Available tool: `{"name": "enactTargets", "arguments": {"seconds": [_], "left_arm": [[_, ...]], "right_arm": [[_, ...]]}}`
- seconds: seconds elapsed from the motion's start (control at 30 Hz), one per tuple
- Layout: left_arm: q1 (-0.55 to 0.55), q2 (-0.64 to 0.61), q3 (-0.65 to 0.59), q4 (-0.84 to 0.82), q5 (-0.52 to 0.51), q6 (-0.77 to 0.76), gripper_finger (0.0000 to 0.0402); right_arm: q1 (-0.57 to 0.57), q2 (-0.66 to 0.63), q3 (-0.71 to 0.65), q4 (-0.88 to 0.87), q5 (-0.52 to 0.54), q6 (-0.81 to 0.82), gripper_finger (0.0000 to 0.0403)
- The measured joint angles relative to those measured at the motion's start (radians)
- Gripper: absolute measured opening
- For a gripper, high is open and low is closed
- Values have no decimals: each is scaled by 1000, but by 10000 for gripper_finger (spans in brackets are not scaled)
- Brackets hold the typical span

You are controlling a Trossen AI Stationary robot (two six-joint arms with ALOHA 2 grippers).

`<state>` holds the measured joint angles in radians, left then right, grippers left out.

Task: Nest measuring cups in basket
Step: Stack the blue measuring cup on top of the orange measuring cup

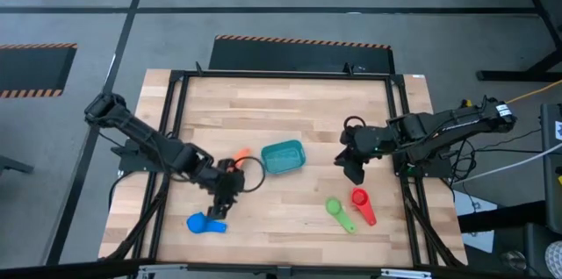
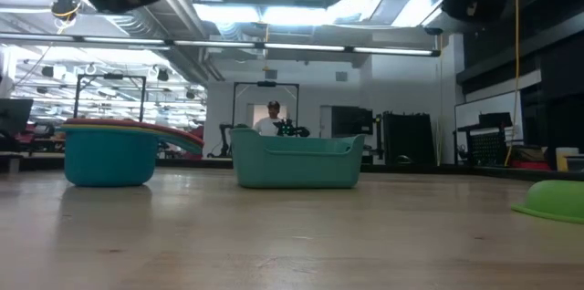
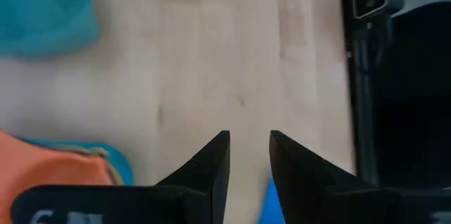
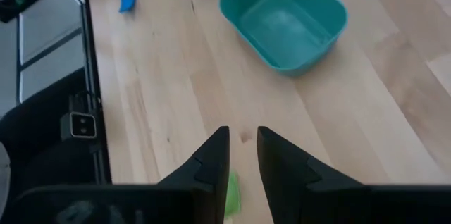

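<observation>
Teal rounded-rectangular plastic basket [image 1: 283, 157]: centre of the high view, empty, on my wooden table [image 1: 290, 103]. Green plastic measuring cup [image 1: 338, 211] and red one [image 1: 362, 203]: lower right, side by side. Bright blue cup [image 1: 204, 224]: lower left. Left fingers [image 3: 248, 155]: narrowly parted, pinching nothing, near the blue cup. Right fingers [image 4: 242, 150]: narrowly parted, empty, right of the basket.
</observation>
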<state>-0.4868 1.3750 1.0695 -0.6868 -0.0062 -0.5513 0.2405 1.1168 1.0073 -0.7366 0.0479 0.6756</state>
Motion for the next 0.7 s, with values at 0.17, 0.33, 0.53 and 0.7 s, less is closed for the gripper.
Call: {"name": "enactTargets", "arguments": {"seconds": [0.17, 0.33, 0.53, 0.7], "left_arm": [[-51, 0, 0, 0, -6, -99, 94], [-67, 1, 0, 1, -49, -131, 94], [-66, 22, 2, 4, -54, -172, 104], [-62, 71, 2, 7, -57, -232, 141]], "right_arm": [[0, 0, 0, 16, 0, -1, 78], [0, 0, 0, 15, -2, -1, 78], [0, 1, 0, 13, -4, -1, 78], [0, 1, 0, 13, -5, -3, 78]]}}
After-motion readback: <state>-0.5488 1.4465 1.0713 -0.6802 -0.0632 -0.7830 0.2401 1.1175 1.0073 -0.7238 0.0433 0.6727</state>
